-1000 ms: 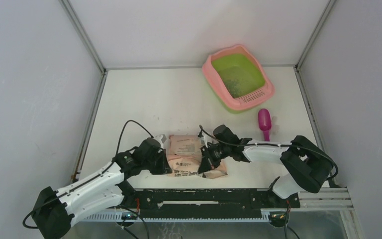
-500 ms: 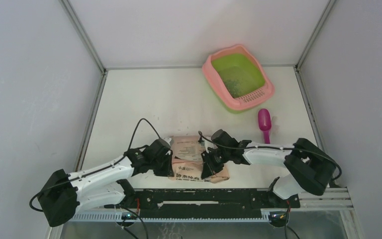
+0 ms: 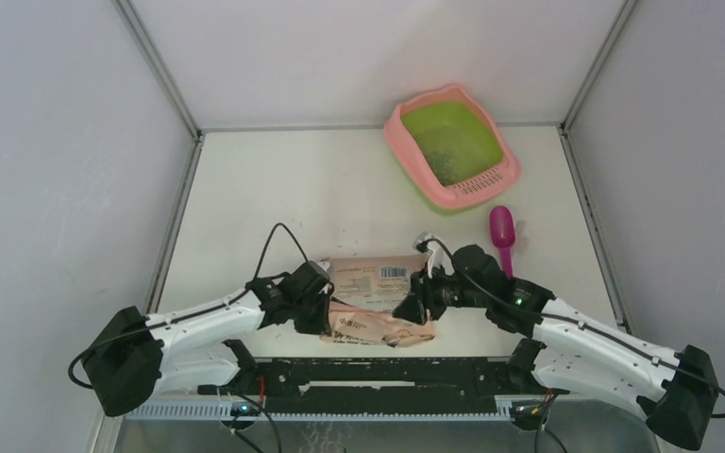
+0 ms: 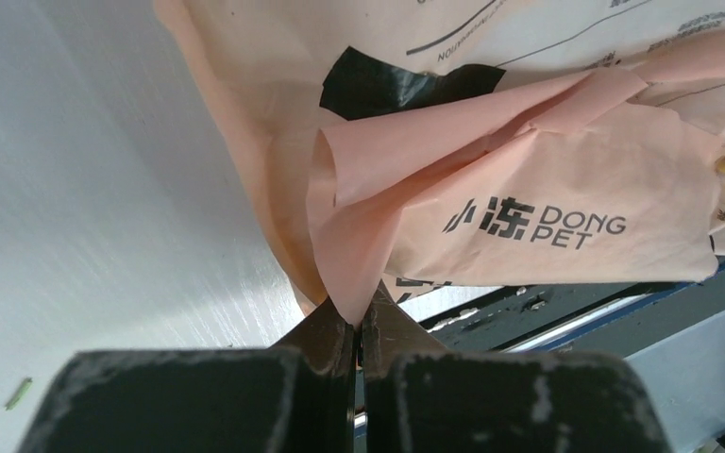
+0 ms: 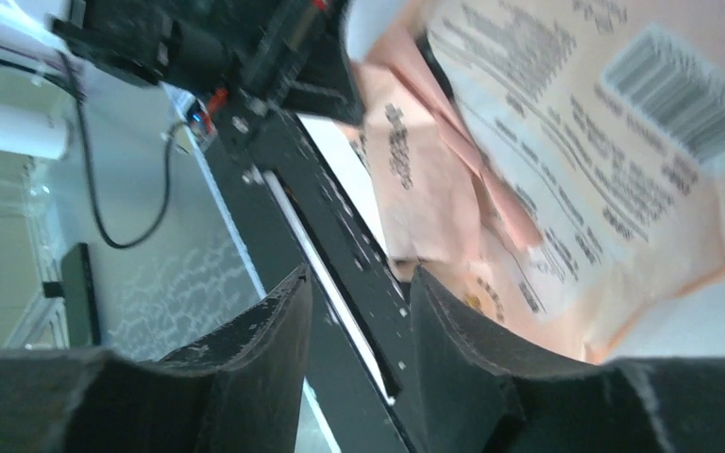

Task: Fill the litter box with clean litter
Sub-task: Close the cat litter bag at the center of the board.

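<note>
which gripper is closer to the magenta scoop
Right. The right gripper sits beside the bag, below-left of the scoop; the left gripper pinches the bag's left side, farther off.

Scoop (image 3: 501, 229) (magenta) lies near the litter box (image 3: 483, 184).

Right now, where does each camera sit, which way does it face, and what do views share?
Top external: fixed above, behind the bases, looking down on white table, left arm, right arm, peach-pink printed bag, pink-rimmed lime-green plastic litter box.
Left wrist: along its shut jaws pinching the bag's corner.
Right wrist: past its parted jaws at the bag and black rail.
All three show the bag.
</note>
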